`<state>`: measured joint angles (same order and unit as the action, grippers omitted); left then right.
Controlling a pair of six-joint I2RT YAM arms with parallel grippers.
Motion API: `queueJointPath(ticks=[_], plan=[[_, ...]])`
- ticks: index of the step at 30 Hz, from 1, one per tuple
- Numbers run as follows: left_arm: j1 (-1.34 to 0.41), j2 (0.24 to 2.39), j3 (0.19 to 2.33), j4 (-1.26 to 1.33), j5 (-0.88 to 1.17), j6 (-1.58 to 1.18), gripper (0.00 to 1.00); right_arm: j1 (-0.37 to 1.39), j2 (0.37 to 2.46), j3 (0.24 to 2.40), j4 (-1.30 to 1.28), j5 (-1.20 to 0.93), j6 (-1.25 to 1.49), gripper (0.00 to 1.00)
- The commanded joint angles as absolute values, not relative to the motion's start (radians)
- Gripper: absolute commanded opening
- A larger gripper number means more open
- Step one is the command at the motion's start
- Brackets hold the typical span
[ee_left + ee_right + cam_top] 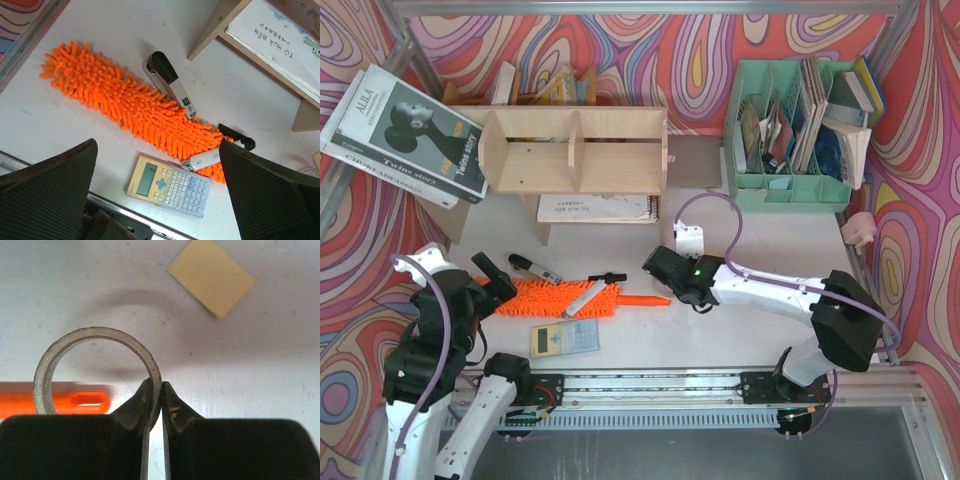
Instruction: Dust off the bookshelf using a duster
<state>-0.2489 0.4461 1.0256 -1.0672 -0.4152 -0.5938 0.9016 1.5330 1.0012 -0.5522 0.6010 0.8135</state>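
From above, the bookshelf [575, 150] stands at upper centre of the desk [770, 240]. The duster [555, 298] lies flat below it at lower left of centre, fluffy head to the left and thin handle pointing right. The left hand [495, 280] is at the head's left end. The right hand [658, 265] is just above and right of the handle tip. A stapler [535, 268] lies along the head's upper edge, and a calculator [563, 338] sits just below the head.

In the left wrist view, the left hand [157, 145] is spread wide with nothing between its fingers [47, 195]. The duster [130, 102] runs diagonally from upper left to lower right. The stapler [170, 82] touches its upper side, and the calculator [170, 184] lies near the bottom. A bookshelf [215, 25] leg shows at the top.

In the right wrist view, the right hand [155, 400] is pinched tight on the wall of a tape roll [95, 335], which is held above the desk with its open face to the camera. The duster [55, 402] handle end lies on the desk at left, behind the ring. A sticky note [211, 277] lies at upper right.
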Motion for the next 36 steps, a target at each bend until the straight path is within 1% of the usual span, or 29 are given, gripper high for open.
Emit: queueJointPath(ticks=[1,18,20,22,26,30,33,36], plan=[[-0.253,0.457,1.013,-1.059,-0.433,-0.587,0.98,0.863,1.499,0.953,-0.563,0.594,0.855,0.19],[-0.253,0.462,1.014,-1.06,-0.435,-0.588,0.98,0.828,1.501,0.86,-0.598,0.612,0.97,0.24],[-0.253,0.462,1.014,-1.06,-0.436,-0.588,0.98,0.825,1.503,0.856,-0.606,0.611,0.979,0.27],[-0.253,0.463,1.014,-1.06,-0.436,-0.589,0.98,0.824,1.503,0.857,-0.611,0.614,0.987,0.34],[-0.253,0.461,1.014,-1.06,-0.437,-0.589,0.98,0.823,1.487,0.866,-0.621,0.622,0.986,0.41],[-0.253,0.456,1.014,-1.06,-0.437,-0.589,0.98,0.824,1.458,0.892,-0.628,0.626,0.963,0.44],[-0.253,0.456,1.014,-1.059,-0.438,-0.589,0.98,0.832,1.414,0.899,-0.558,0.587,0.876,0.46],[-0.253,0.455,1.014,-1.06,-0.438,-0.59,0.98,0.88,1.387,0.914,-0.5,0.553,0.833,0.49]])
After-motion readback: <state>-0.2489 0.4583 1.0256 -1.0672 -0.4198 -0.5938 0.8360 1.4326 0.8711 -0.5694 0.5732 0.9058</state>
